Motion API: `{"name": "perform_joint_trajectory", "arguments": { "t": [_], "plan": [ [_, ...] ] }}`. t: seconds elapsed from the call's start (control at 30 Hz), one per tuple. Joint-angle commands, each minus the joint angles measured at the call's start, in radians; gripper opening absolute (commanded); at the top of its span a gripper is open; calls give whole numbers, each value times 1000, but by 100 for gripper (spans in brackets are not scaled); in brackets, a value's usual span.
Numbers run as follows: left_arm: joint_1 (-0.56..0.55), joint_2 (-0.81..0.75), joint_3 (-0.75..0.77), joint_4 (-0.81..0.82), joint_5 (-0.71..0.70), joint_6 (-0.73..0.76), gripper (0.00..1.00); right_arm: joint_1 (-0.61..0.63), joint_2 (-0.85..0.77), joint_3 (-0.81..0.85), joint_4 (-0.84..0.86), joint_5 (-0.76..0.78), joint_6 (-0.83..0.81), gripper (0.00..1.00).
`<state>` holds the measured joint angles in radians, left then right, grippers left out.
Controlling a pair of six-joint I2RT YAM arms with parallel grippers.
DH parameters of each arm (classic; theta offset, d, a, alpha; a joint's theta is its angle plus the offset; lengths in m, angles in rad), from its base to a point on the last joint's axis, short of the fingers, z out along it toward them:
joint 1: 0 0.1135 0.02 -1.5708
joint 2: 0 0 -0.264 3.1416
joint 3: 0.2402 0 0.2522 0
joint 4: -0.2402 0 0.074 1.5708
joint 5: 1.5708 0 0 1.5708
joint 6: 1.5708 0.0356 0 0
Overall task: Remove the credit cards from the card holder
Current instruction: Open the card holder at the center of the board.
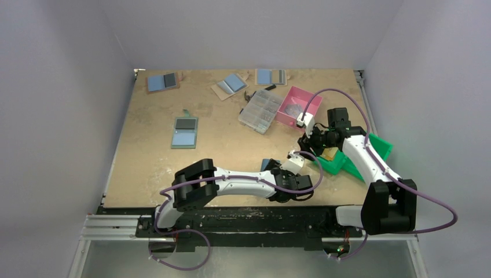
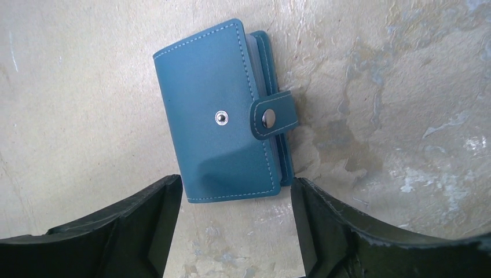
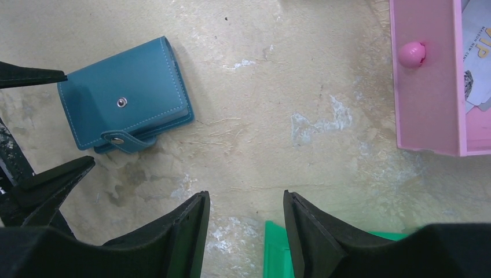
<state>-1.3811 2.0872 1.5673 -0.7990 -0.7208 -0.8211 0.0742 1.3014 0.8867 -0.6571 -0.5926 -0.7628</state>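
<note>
View from above and two wrist views. The card holder (image 2: pixel 226 110), a teal-blue wallet with pale stitching, lies folded shut and flat on the counter (image 1: pixel 220 145), near the front edge and between the two arms. Its strap (image 2: pixel 272 117) wraps round the open edge but is not fastened: the snap cap on the strap sits beside the stud (image 2: pixel 221 117) on the cover, apart from it. Whatever is inside is hidden between the covers, so no credit cards can be made out.

The left tool (image 2: pixel 234 191) stands wide, one finger (image 2: pixel 165 202) on each side of the holder's near end. The jaws flank the holder without clamping it, and whether either fingertip touches a corner cannot be told.

The right tool (image 3: pixel 246 200) is parted to a middling width, carries nothing and hangs over bare counter, well apart from the holder.

Beyond that tool, toward the far edge, is a pink drawer (image 3: pixel 428 87) with a round pink knob (image 3: pixel 412 54); printed slips (image 3: pixel 477 63) lie inside it. A green bin (image 1: pixel 347 165) sits under the right arm. A clear compartment box (image 1: pixel 260 111) lies just left of the pink drawer. An open wallet with a black panel (image 1: pixel 185 132) lies at mid-counter on the left, and more open blue wallets (image 1: pixel 162 81) lie along the far edge.
</note>
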Motion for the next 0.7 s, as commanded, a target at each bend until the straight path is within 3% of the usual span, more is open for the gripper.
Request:
{"name": "perform_joint_trajectory", "arguments": {
  "t": [0.0, 0.3, 0.67],
  "plan": [
    [5, 13, 51, -8, -52, 17, 73, -8, -16, 2, 8, -12, 0, 58],
    [31, 25, 49, 22, -49, 21, 65, -9, -13, 5, -3, -16, -9, 57],
    [50, -2, 13, 37, -46, 24, 35, -12, -11, 6, -13, -25, -18, 58]
  ]
}}
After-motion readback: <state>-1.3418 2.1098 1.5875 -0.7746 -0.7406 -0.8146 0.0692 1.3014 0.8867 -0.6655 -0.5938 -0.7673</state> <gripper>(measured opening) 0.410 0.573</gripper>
